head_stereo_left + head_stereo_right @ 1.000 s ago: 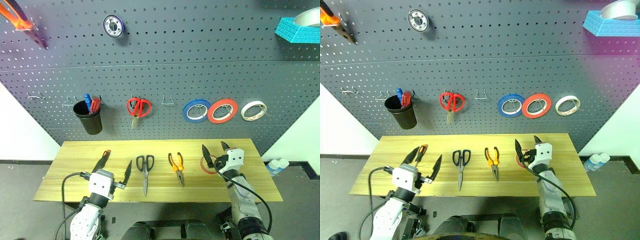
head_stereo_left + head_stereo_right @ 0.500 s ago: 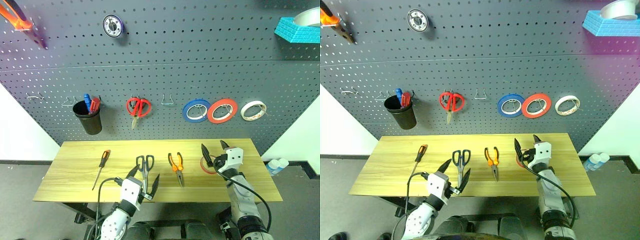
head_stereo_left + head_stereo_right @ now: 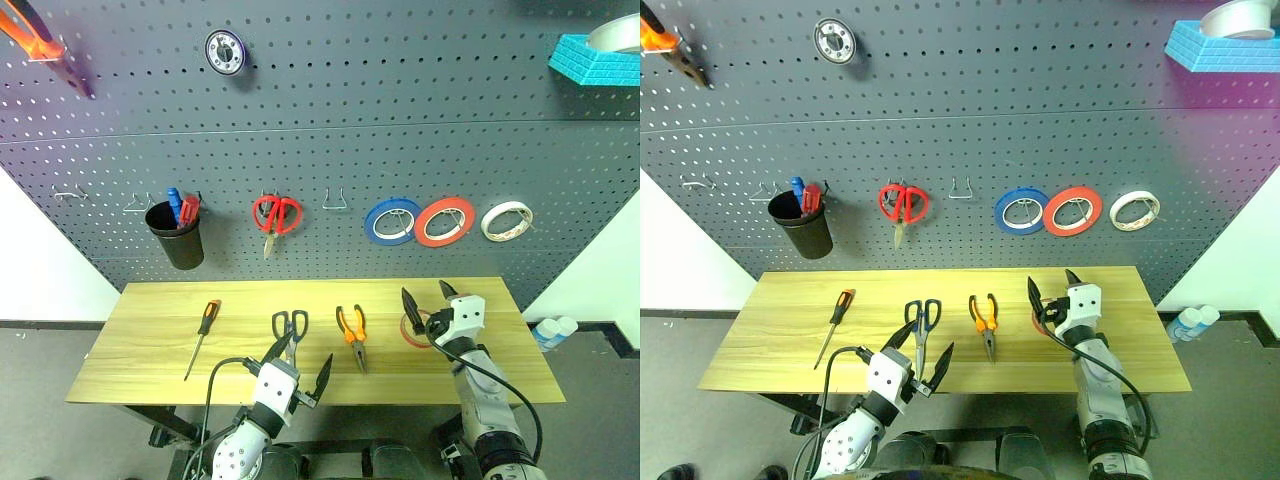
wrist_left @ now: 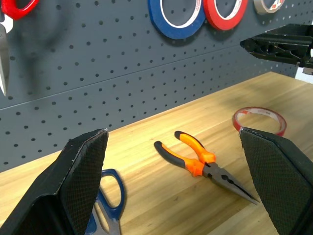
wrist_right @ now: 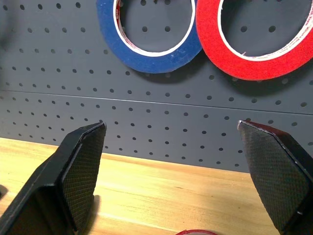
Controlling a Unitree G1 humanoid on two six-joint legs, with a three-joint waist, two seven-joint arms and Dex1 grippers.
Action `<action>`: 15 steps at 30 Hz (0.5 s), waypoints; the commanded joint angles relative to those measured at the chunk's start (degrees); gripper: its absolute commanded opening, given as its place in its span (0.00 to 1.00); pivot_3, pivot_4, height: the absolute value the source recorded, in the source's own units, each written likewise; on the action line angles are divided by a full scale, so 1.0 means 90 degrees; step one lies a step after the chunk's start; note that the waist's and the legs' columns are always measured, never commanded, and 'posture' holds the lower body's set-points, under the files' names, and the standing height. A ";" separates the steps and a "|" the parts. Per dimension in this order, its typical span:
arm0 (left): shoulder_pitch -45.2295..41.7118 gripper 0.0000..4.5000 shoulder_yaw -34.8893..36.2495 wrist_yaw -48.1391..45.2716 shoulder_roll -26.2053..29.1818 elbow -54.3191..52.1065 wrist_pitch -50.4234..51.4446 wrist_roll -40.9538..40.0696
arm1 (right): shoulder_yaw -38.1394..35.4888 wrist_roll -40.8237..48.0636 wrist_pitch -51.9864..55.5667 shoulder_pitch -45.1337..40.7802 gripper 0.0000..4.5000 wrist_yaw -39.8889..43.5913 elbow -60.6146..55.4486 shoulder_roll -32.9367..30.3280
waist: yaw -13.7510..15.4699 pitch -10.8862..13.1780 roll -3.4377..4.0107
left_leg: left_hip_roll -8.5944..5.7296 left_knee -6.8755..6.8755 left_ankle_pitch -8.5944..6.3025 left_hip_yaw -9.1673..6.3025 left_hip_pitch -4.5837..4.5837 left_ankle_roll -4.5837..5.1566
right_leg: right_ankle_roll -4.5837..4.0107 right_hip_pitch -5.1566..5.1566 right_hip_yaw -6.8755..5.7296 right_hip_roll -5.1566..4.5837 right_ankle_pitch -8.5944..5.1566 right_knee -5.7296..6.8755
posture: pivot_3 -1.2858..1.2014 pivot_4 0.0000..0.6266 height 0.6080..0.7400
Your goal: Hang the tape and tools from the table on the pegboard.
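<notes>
**Both claws spread and empty over the desk**

The left claw point(image 3: 298, 362) hung at the near edge of the desk point(image 3: 150, 350), its fingers spread wide with nothing between them. Just beyond its fingertips lay the dark-handled scissors point(image 3: 289, 331); further to its left lay the screwdriver point(image 3: 202, 334), and just to its right the pliers point(image 3: 352, 333). The left wrist view added detail that the head views lacked: the pliers point(image 4: 203, 165) lay flat with their nose pointing away from the pegboard, the thin tape point(image 4: 259, 120) lay flat beyond them, and a blue scissor loop sat by one finger.

The right claw point(image 3: 424, 300) stood further in, also spread and empty, straddling the thin tape point(image 3: 415, 330) as seen from the head. Its wrist view caught only the tape's top rim at the frame's lower edge, and looked straight at the pegboard point(image 5: 146, 112).

Beyond both claws the pegboard point(image 3: 330, 130) carried a black cup point(image 3: 176, 234) with screwdrivers, red scissors point(image 3: 276, 216), an empty wire hook point(image 3: 336, 201), and blue roll point(image 3: 392, 220), red roll point(image 3: 445, 221) and white roll point(image 3: 507, 221). White walls flanked the board; grey floor lay under the desk.
</notes>
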 commanded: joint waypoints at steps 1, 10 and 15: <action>-0.0044 1.00 -0.0083 0.0100 0.0055 -0.0186 -0.0072 0.0190 | 0.0036 -0.0011 -0.0063 -0.0137 1.00 -0.0038 -0.0228 0.0034 | -0.0001 0.0000 0.0000 | 0.0000 0.0000 0.0000 0.0001 0.0000 0.0000 | 0.0000 0.0000 0.0000 0.0000 0.0000 0.0000 | 0.49 0.00 1.00; -0.0006 1.00 -0.0558 0.0136 -0.0127 0.0120 -0.0154 0.0348 | 0.0101 -0.0011 -0.0094 -0.0059 1.00 -0.0049 -0.0232 0.0093 | 0.0002 0.0000 0.0000 | -0.0002 0.0001 0.0000 0.0001 0.0000 0.0001 | 0.0001 0.0000 0.0001 -0.0001 0.0001 -0.0001 | 0.49 0.00 1.00; -0.0046 1.00 -0.0920 0.0190 -0.0324 0.0549 -0.0154 0.0474 | 0.0091 0.0004 -0.0122 -0.0141 1.00 0.0029 -0.0089 0.0023 | 0.0006 0.0000 0.0001 | -0.0002 0.0002 0.0000 0.0002 0.0000 0.0001 | 0.0001 0.0001 0.0001 -0.0001 -0.0001 -0.0001 | 0.49 0.00 1.00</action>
